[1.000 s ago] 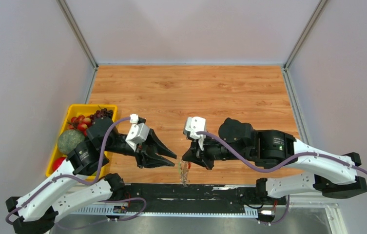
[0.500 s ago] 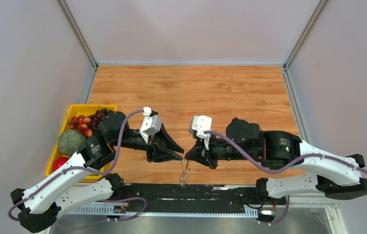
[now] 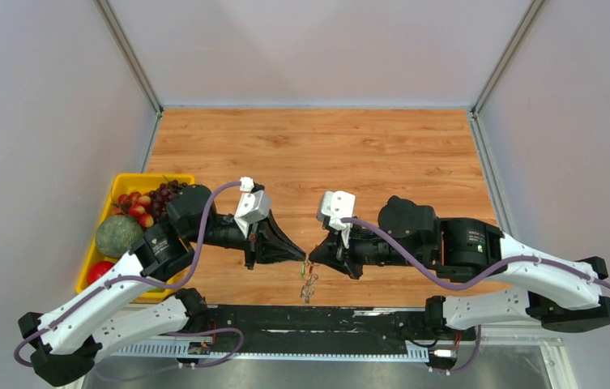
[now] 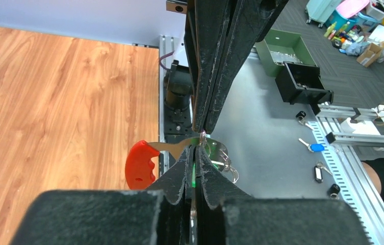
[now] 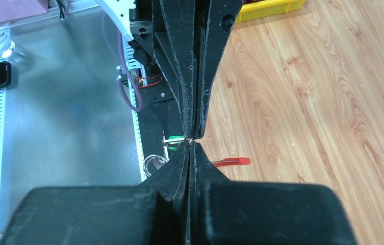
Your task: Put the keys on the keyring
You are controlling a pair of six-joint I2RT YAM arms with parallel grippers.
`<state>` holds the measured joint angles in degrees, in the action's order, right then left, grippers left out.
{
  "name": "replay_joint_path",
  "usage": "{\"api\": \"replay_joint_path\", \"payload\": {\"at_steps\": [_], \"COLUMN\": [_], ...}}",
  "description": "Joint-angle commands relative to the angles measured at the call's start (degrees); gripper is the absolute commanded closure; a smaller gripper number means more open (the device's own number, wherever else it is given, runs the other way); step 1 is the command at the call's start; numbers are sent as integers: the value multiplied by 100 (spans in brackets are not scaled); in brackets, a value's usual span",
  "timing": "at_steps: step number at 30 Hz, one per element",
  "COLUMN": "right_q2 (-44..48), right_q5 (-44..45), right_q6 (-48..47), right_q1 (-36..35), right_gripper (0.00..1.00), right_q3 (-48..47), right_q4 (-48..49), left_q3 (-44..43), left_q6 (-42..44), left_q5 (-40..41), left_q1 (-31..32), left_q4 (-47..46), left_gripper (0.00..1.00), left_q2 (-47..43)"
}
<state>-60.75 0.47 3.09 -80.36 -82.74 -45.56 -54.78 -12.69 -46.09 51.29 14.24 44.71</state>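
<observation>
My left gripper (image 3: 300, 258) and right gripper (image 3: 313, 258) meet tip to tip high above the table's near edge. The keyring (image 3: 309, 285), a red-headed key with a silvery fan and wire rings, hangs below them. In the left wrist view my left gripper (image 4: 196, 149) is shut on the green-headed key (image 4: 194, 176), with the red-headed key (image 4: 139, 164) to its left. The right gripper (image 4: 200, 130) comes from the opposite side and pinches the ring's wire. In the right wrist view the right gripper (image 5: 189, 145) is shut, with the green head (image 5: 175, 138) and red head (image 5: 233, 162) beside it.
A yellow tray (image 3: 151, 177) with a melon, grapes and red fruit stands at the left table edge. A black rail (image 3: 309, 316) runs along the near edge. Loose keys (image 4: 312, 147) lie on the grey bench beyond it.
My left gripper has moved right to the right gripper's tip and has gone from open to shut. The right gripper has shifted slightly right and away, and the hanging keyring moved with it.
</observation>
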Motion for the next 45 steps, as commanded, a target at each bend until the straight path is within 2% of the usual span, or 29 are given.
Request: {"api": "replay_joint_path", "payload": {"at_steps": [1, 8, 24, 26, 27, 29, 34, 38, 45], "right_q2": [247, 440, 825, 811, 815, 798, 761, 746, 703], "right_q5": [248, 479, 654, 636, 627, 610, 592, 578, 551], "right_q6": [-98, -255, -606, -618, -617, -609, -579, -564, -572], "right_q1": [-28, -97, -232, -227, -228, -234, -235, -249, -290], "right_gripper": [100, 100, 100, 100, 100, 100, 100, 100, 100], "right_q3": [6, 262, 823, 808, 808, 795, 803, 799, 771], "right_q4": [486, 961, 1974, 1975, 1965, 1948, 1923, 1921, 1923], "left_q3": [-173, -182, -164, -171, -166, -160, -126, -128, -135], "left_q6": [12, -6, -29, -32, -32, -32, -113, -144, -120], "left_q5": [-44, -109, -180, -163, -155, -158, -240, -246, -20], "left_q1": [4, 4, 2, 4, 4, 4, 4, 4, 4], "left_q4": [-32, -44, -166, -152, -151, -161, -351, -470, -587], "left_gripper": [96, 100, 97, 91, 82, 73, 54, 48, 45], "left_q2": [34, 85, 146, 125, 97, 46, -56, -53, -42]}}
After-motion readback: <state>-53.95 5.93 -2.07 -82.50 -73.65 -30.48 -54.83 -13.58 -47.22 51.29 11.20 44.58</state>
